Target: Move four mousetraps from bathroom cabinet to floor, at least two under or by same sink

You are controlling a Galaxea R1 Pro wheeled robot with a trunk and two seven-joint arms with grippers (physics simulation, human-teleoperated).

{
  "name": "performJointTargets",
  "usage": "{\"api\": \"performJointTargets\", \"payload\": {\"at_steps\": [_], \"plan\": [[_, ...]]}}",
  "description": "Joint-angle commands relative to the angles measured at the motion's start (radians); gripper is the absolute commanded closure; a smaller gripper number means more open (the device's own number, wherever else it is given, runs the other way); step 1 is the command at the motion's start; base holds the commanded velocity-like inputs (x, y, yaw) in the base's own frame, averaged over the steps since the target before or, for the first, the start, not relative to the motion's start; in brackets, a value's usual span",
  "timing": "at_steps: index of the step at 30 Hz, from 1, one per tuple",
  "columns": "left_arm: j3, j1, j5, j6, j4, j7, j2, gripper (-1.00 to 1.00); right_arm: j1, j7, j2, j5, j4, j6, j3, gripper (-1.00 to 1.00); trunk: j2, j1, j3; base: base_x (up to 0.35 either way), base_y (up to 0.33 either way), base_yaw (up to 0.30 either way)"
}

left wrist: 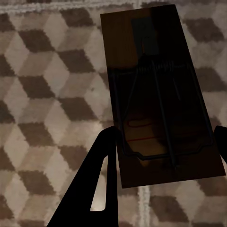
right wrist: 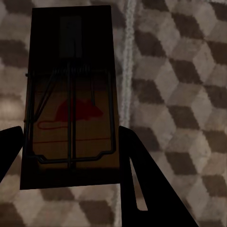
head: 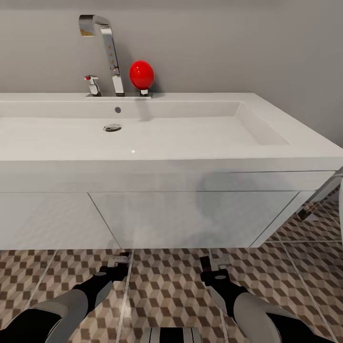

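Head view: the left gripper (head: 119, 261) and right gripper (head: 212, 263) hang low over the bathroom floor (head: 166, 290); the bathroom sink (head: 143, 138) is just ahead of both.
Left wrist view: one mousetrap (left wrist: 161, 94) sits pinched between the fingers (left wrist: 101, 156), floor behind.
Right wrist view: another mousetrap (right wrist: 71, 99) sits pinched between the fingers (right wrist: 130, 151), floor behind.

Sink (head: 190, 128) ahead above floor (head: 166, 286); tap (head: 107, 52) behind basin, left; both arms low before vanity (head: 190, 219).
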Motion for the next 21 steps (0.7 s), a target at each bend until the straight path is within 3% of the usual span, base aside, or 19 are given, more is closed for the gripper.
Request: {"api": "performJointTargets", "payload": {"at_steps": [1,21], "plan": [[-0.009,0.0,0.009,-0.002,0.0,0.003,0.0,1.0,0.0,-0.005,0.0,0.008,0.001,0.002,-0.008,1.0,0.0,0.0,-0.001,0.0,0.0,0.0],[-0.009,0.0,0.013,-0.066,0.006,0.005,-0.001,1.0,0.0,-0.005,0.0,0.006,0.004,-0.005,-0.008,1.0,0.0,0.0,-0.001,0.0,0.0,0.0]]}}
